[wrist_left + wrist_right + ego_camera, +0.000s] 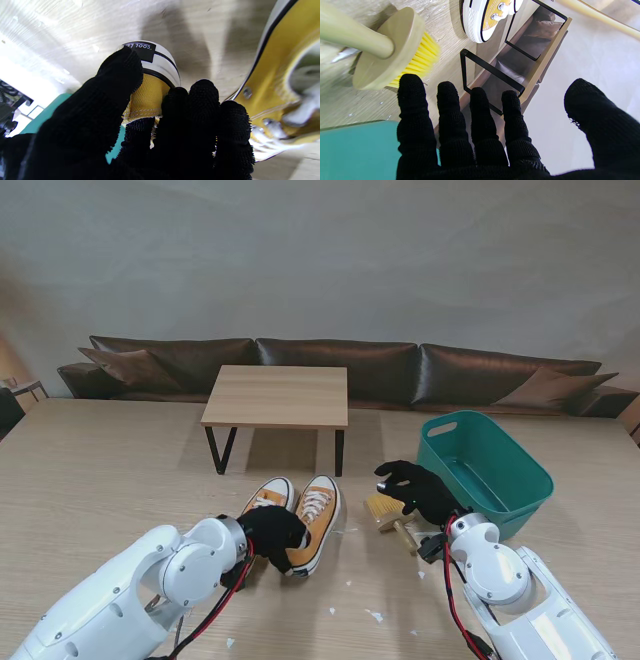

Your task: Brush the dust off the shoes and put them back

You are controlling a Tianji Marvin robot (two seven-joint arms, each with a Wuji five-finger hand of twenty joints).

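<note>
The stand view shows, at lower centre-left of the frame, the left hand [268, 530] pinching the heel of the right-hand shoe [312, 523] of a yellow pair. The left wrist view confirms the hold: thumb on one side of the heel, fingers [200, 105] on the other, with the second shoe [268, 498] just beside it. Both shoes rest on the worktop [100, 470], in front of the small wooden table [277, 395].

Risk 1: the hold covers the heel only. If the shoe is lifted from this point, the toe may drop and swing, and the shoe may twist out of the pinch.

Risk 2: the two shoes lie nearly touching. Any sideways pull on the held shoe may drag or tip its neighbour.

At centre-right of the frame, the brush [389, 516] lies on the worktop with yellow bristles facing sideways. The right hand [420, 490] hovers over it with fingers [411, 105] spread, holding nothing.

Risk 3: the round handle may roll away if the fingers close off-centre.

Risk 4: the teal basket [520, 470] stands just beside the right hand at the right of the frame; a wide approach may knock its wall.
</note>
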